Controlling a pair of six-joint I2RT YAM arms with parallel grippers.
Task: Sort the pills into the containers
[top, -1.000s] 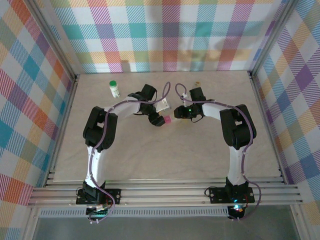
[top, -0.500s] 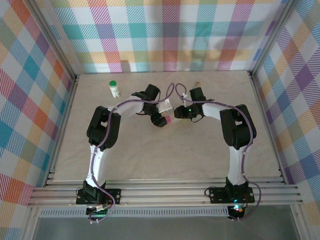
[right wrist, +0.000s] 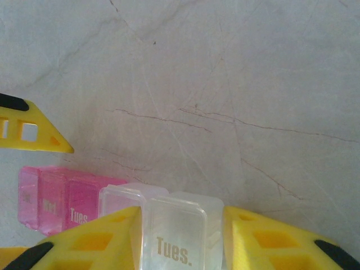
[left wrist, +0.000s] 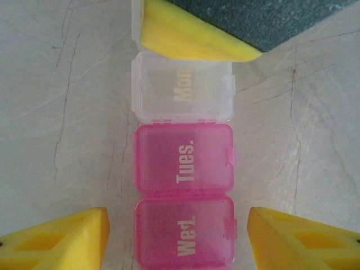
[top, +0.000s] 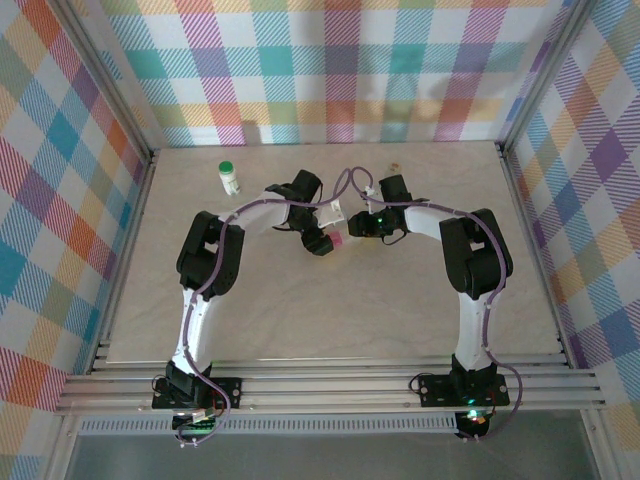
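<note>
On my feed the pill box (left wrist: 184,169) reads as glossy translucent plastic, pink cells plus clear ones, w/ smooth lids. The worktop (left wrist: 62,84) looks matt, stone-like w/ fine veins. The left end effector (left wrist: 179,244) has matt yellow plastic fingers (left wrist: 62,242), walls (top: 330,60) look like cloth, frame (top: 330,385) is bare metal.

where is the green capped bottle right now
Top view: the green-capped bottle stands on the table near its back-left corner, left of the left gripper.

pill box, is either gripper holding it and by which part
The right gripper holds the pill box by its clear end compartment, fingers on both sides. The left gripper straddles the pink part, open, not touching.
</note>
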